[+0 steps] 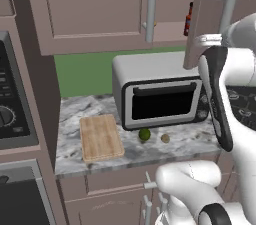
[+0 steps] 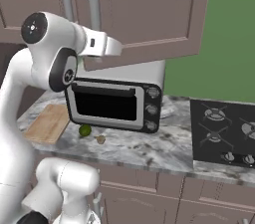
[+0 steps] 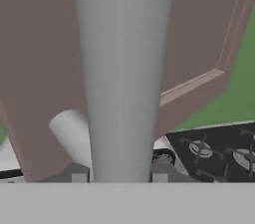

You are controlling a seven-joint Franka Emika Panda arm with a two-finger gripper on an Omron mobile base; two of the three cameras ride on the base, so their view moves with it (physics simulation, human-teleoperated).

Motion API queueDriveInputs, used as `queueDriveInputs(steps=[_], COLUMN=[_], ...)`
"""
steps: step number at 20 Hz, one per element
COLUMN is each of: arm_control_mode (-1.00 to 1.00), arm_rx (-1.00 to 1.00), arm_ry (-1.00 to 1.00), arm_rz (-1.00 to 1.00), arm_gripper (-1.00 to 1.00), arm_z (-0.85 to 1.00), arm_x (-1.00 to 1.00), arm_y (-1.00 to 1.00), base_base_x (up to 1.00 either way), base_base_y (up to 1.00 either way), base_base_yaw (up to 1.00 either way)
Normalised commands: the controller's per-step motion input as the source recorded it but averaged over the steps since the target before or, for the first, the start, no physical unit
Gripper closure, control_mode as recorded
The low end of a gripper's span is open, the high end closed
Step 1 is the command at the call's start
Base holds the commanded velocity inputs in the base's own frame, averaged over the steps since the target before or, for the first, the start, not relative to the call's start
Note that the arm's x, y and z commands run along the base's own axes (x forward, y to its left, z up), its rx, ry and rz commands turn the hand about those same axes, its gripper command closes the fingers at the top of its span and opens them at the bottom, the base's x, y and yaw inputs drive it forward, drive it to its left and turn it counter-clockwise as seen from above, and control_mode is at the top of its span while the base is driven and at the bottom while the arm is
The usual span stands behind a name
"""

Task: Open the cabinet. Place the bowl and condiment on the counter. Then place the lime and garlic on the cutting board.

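Observation:
The cabinet's right door (image 1: 210, 14) stands partly open. My gripper (image 3: 119, 174) is shut on its long grey bar handle (image 3: 122, 68), one fingertip on each side of the bar. In the left base view the gripper (image 1: 222, 33) sits at the handle's lower end. The condiment (image 1: 188, 19), a dark red bottle, stands on the shelf inside. The bowl is hidden. On the counter (image 1: 195, 141) the lime (image 1: 144, 134) and garlic (image 1: 165, 138) lie in front of the toaster oven, right of the cutting board (image 1: 101, 137).
A silver toaster oven (image 1: 160, 94) stands on the counter under the cabinet. The black stovetop (image 2: 224, 131) lies to its right. The left cabinet door (image 1: 95, 4) is closed. Lower drawers run beneath the counter edge.

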Motion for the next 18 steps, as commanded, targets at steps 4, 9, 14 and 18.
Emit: queueDriveInputs(steps=[4, 9, 14, 18], arm_control_mode=[-1.0, -1.0, -1.0, -1.0], arm_rx=[0.13, 0.11, -0.06, -0.23], arm_ry=[0.15, 0.16, 0.09, -0.06], arm_rz=[-0.18, -0.15, 0.0, 0.04], arm_gripper=[1.0, 1.0, -1.0, -1.0], arm_z=[0.0, 0.0, -0.17, -0.18], arm_x=[-1.0, -1.0, -0.43, -0.43], arm_y=[-0.83, -0.69, 0.4, 0.92], base_base_x=[0.0, 0.0, 0.0, 0.0], base_base_y=[0.0, 0.0, 0.0, 0.0], base_base_yaw=[0.0, 0.0, 0.0, 0.0])
